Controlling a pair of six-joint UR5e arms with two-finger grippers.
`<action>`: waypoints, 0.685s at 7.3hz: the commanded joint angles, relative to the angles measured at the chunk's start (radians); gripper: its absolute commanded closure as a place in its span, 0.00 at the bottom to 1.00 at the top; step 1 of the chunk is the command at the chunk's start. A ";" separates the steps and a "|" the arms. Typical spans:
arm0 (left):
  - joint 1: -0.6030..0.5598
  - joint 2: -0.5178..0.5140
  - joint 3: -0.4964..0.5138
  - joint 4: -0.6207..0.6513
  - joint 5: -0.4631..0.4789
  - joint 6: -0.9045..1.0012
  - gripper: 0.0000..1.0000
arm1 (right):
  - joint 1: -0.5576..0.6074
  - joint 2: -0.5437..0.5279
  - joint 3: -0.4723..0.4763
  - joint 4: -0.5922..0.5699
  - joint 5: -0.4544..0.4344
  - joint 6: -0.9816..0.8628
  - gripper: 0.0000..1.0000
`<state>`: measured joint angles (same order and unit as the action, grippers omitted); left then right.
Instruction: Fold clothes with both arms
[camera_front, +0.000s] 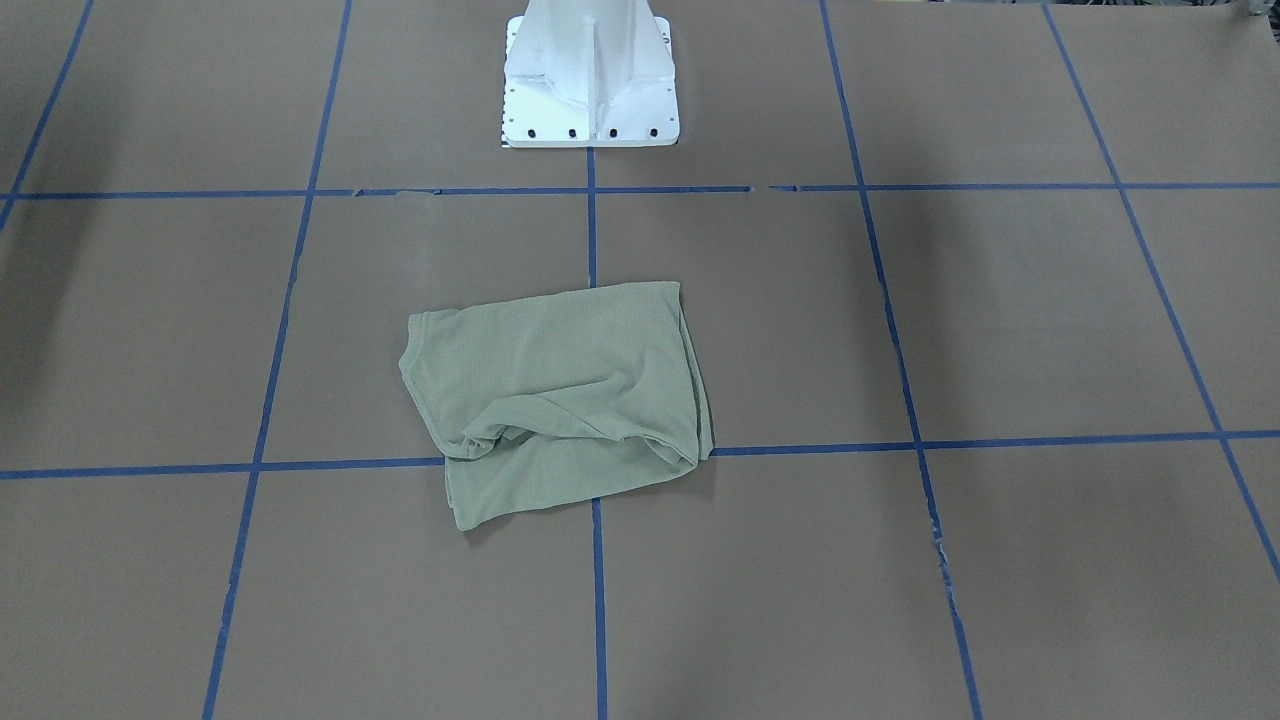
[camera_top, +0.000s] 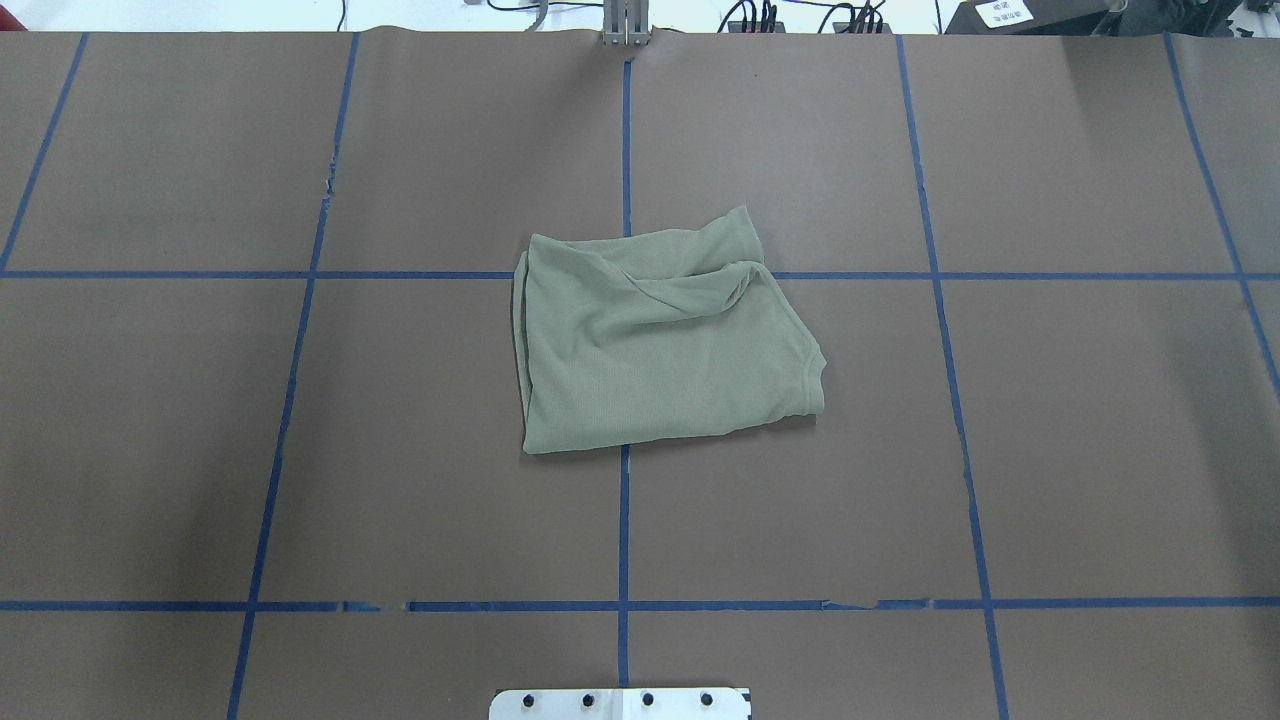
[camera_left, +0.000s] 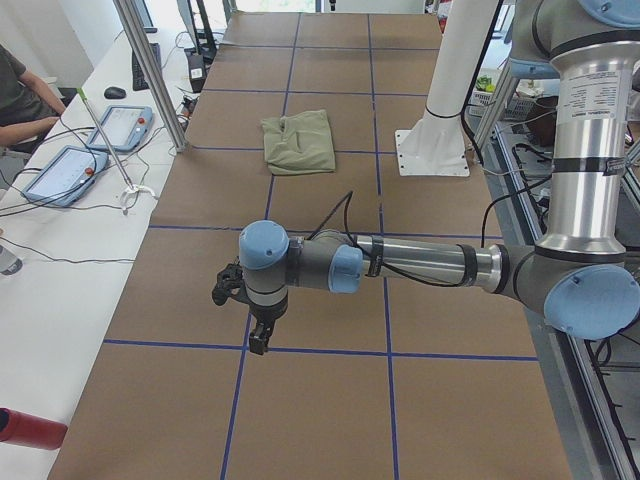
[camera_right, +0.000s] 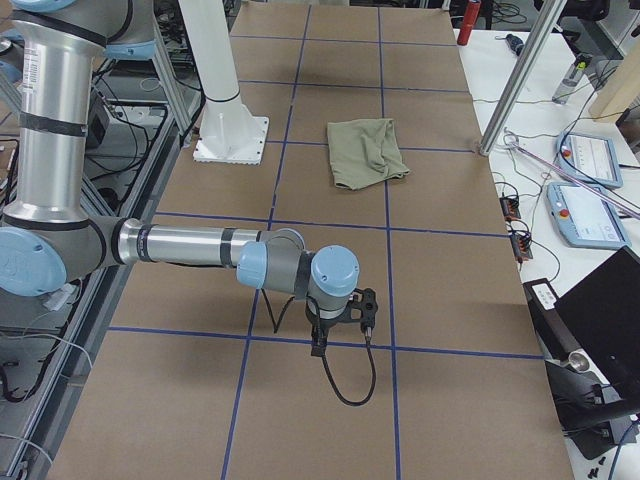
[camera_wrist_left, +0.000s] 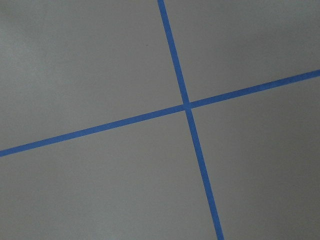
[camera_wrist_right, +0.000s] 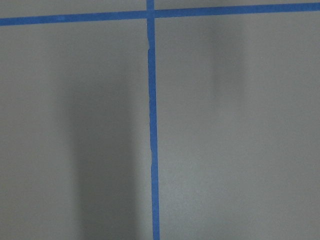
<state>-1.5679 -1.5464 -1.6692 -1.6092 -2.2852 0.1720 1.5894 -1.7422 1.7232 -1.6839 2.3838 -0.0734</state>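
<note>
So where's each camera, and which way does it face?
Front-facing: across the table, facing the robot, steeply down on the shirt; only the pedestal shows.
Overhead: behind the robot, forward and down at the shirt; pedestal edge shows.
Exterior left: table's left end, looking along it; left arm, left gripper near.
Exterior right: opposite end; right arm, right gripper near.
Left wrist: down at a tape crossing; no body.
Right wrist: down at tape lines; no body.
Shared: front-facing and overhead both show shirt and pedestal.

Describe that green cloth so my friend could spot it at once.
Look at the big brown table marked into squares by blue tape. In front of the white metal stand, over a tape crossing, lies a roughly folded pale green shirt. Unlike the hard stand, it is soft and rumpled.
</note>
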 joint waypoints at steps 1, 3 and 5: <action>-0.001 0.002 0.002 -0.001 -0.020 -0.009 0.01 | 0.004 0.003 -0.013 0.024 0.002 0.007 0.00; -0.001 0.003 0.006 -0.005 -0.031 -0.046 0.01 | 0.004 0.006 -0.014 0.026 0.000 0.009 0.00; -0.001 0.003 0.006 -0.003 -0.031 -0.046 0.01 | 0.004 0.024 -0.014 0.039 -0.005 0.012 0.00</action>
<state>-1.5692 -1.5433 -1.6629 -1.6131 -2.3162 0.1289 1.5937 -1.7292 1.7098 -1.6546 2.3816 -0.0630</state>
